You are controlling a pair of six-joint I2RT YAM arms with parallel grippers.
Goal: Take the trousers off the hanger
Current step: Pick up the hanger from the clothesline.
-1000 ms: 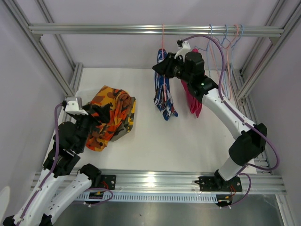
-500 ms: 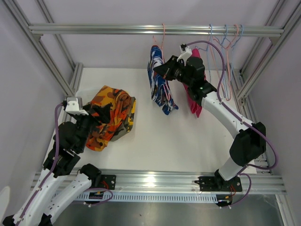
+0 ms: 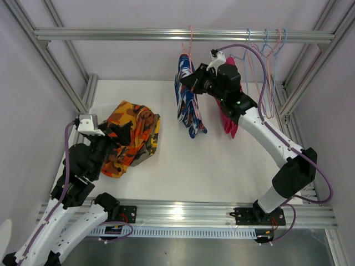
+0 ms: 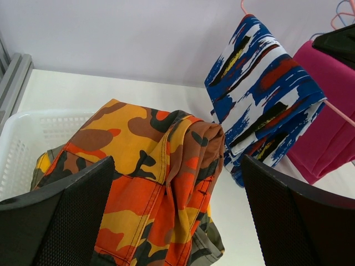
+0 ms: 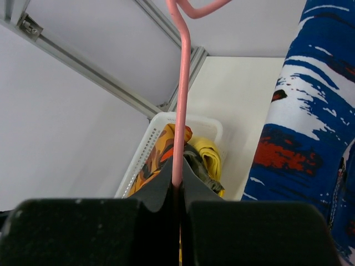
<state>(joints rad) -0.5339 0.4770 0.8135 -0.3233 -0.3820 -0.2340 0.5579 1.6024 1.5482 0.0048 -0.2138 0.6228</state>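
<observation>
Item: blue-red-white trousers [image 3: 188, 108], draped over the pink hanger [image 5: 181, 100], hanging at my 12 o'clock.
Handling: I judge them light, limp and free-sliding; best pinched at the lower hem.
Right gripper [image 5: 177, 185]: clamped on the pink hanger's wire.
Left gripper [image 4: 175, 219]: spread wide, empty, at 9 o'clock over the orange trousers [image 3: 130, 138].

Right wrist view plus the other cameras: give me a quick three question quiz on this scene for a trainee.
1. True or false: the right end effector is shut on the pink hanger.
2. Which trousers lie on top in the white basket? A plain black trousers; B orange camouflage trousers; C green striped trousers.
3. Is the left end effector open or shut?
Key: 1 true; 2 B; 3 open.
</observation>
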